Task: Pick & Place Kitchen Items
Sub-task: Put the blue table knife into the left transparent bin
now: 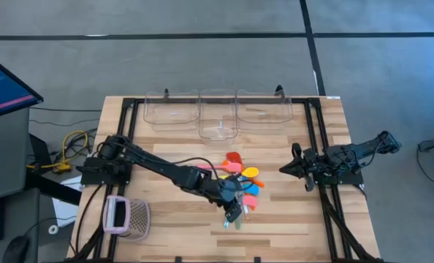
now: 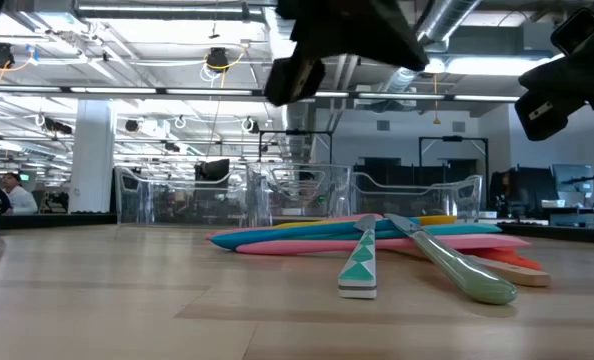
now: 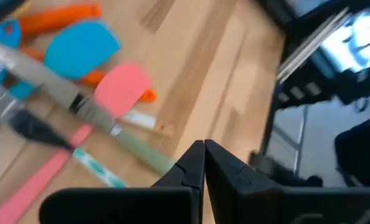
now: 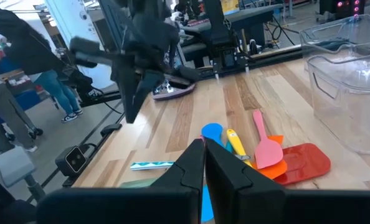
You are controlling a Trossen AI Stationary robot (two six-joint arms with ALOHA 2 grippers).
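The kitchen items lie in a loose pile [image 1: 240,183] at the table's middle: a red spatula, pink, blue, yellow and orange utensils, and cutlery. In the low view a teal-patterned handle [image 2: 358,266] and a pale green handle [image 2: 469,272] lie nearest. My left gripper [image 1: 234,213] hangs shut well above the near side of the pile, with nothing between its fingers [image 3: 203,150]. A pink head [image 3: 123,87] and a blue head [image 3: 82,40] show beyond it. My right gripper [image 1: 286,169] waits shut [image 4: 203,147] at the right, above the table.
Three clear plastic bins [image 1: 217,111] stand in a row along the far edge. A pink-and-white mesh basket [image 1: 128,217] lies at the near left. Black frame rails [image 1: 325,197] run along both sides. People stand in the room beyond the table's left.
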